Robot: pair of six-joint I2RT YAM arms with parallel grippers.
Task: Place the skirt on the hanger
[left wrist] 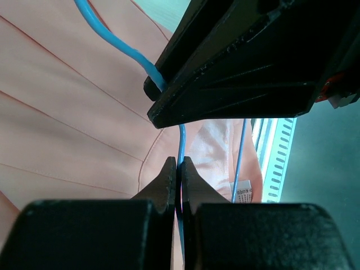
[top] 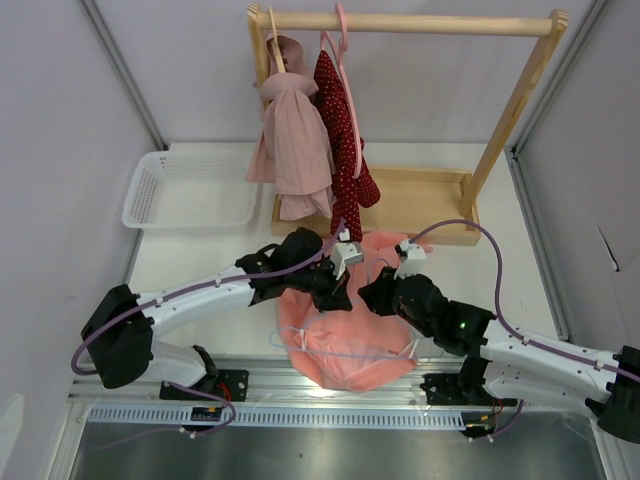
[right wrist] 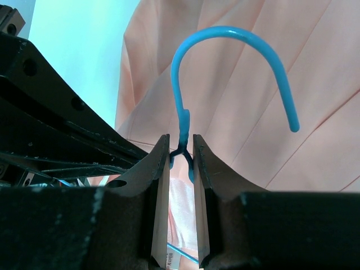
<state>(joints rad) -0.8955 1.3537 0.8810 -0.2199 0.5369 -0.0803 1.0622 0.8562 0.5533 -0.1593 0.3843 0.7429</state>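
Note:
The salmon-pink skirt (top: 345, 335) lies bunched on the table's near middle, between both arms. It fills the left wrist view (left wrist: 73, 112) and the right wrist view (right wrist: 292, 67). The light-blue wire hanger (top: 340, 353) is held up over the skirt. My left gripper (top: 338, 285) is shut on a strand of the hanger's wire (left wrist: 181, 143), just below the right gripper's black body (left wrist: 253, 62). My right gripper (top: 373, 291) is closed around the hanger's neck (right wrist: 181, 147), where the wire forks. The hook (right wrist: 225, 32) curves up above its fingertips.
A wooden rack (top: 410, 22) stands at the back, its base (top: 425, 195) just behind the skirt. On it hang a dusty-pink garment (top: 293, 140), a dark red dotted garment (top: 345, 150) and a pink plastic hanger (top: 345, 40). A white basket (top: 190, 190) sits back left.

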